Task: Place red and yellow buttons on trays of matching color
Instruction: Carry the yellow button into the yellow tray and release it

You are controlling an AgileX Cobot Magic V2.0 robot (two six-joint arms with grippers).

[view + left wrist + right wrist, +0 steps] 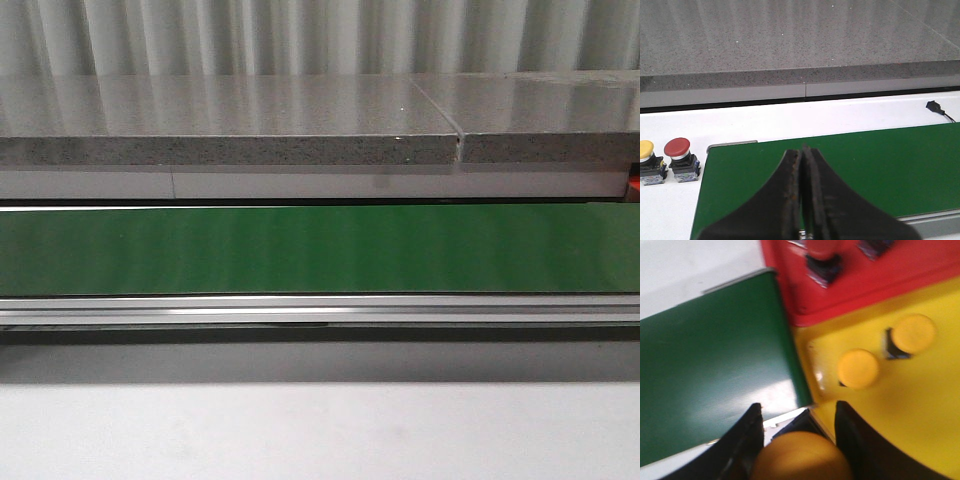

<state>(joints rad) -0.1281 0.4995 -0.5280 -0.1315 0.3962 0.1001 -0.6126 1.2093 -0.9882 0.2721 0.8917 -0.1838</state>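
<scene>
Yellow buttons number four: one (646,149) beside the green belt (840,165) in the left wrist view, two lying on the yellow tray (920,405), at (858,369) and (913,333), and one (801,457) between the right gripper's fingers (855,440). Red buttons: one (677,147) beside the belt, at least one (823,250) on the red tray (880,285); a second there is too cut off to count. Trays: two.

You have a white counter (840,117) carrying a green conveyor belt (320,248) edged by a metal rail, with a grey speckled slab (230,120) behind it. Just off the belt's end, on the white surface, you will find a yellow button (647,156) and a red button (680,158) standing upright side by side. At the belt's other end lie a red tray (920,277) and a yellow tray (920,405), touching one another.
</scene>
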